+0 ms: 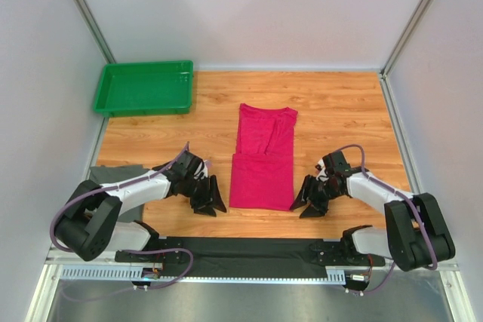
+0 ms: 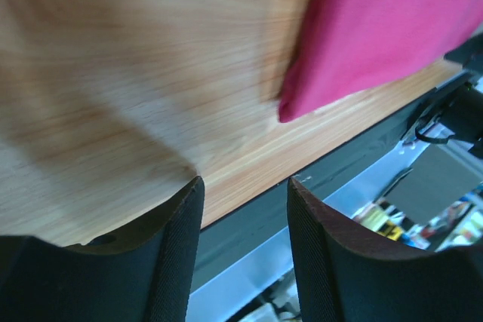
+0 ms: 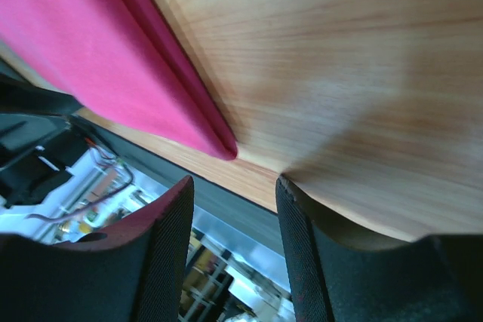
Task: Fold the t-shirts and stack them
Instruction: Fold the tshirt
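1. One t-shirt (image 1: 263, 160), magenta-pink and folded into a long strip, lies flat on the wooden table (image 1: 339, 111) at the centre of the top view.
2. Left gripper (image 1: 207, 200): I read its fingers as spread and empty, just left of the t-shirt's lower corner and clear of the cloth.
3. Right gripper (image 1: 311, 200): likewise released and empty, close beside the t-shirt's lower right corner.
4. Green tray (image 1: 143, 88): upper left of the frame, well apart from the t-shirt.
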You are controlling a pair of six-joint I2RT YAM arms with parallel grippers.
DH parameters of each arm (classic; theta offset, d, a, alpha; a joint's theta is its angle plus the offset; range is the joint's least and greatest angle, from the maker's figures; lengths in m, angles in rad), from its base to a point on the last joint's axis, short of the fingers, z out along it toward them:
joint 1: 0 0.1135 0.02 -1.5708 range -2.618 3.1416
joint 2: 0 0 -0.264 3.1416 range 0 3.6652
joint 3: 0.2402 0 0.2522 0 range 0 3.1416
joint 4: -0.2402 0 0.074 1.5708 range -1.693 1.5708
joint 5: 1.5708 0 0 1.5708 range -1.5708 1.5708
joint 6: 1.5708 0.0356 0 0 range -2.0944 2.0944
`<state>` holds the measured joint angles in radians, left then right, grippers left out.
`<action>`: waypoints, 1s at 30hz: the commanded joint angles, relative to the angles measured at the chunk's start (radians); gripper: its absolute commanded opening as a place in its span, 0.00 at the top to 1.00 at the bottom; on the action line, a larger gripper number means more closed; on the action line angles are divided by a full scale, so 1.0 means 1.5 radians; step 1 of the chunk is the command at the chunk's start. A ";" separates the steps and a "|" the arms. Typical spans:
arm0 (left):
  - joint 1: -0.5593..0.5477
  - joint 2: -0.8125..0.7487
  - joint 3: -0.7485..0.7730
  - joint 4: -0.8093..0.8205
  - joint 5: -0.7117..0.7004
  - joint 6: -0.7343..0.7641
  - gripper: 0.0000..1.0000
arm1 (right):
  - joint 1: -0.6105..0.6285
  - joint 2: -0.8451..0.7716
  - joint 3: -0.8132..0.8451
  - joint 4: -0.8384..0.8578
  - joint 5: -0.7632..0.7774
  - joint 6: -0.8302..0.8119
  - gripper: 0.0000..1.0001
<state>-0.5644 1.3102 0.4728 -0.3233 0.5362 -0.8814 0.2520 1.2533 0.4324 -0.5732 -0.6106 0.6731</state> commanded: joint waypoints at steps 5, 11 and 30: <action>-0.023 -0.024 -0.049 0.185 -0.083 -0.293 0.41 | 0.002 -0.062 -0.041 0.111 -0.019 0.106 0.51; -0.043 0.000 -0.074 0.185 -0.119 -0.438 0.40 | 0.001 -0.096 -0.030 0.073 0.001 0.092 0.51; -0.088 0.053 -0.132 0.222 -0.188 -0.584 0.53 | 0.004 -0.190 -0.128 0.127 0.012 0.198 0.38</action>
<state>-0.6926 1.3216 0.3077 0.0574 0.3874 -1.7508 0.2539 0.9607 0.2459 -0.4248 -0.6048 0.9466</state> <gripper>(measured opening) 0.476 0.605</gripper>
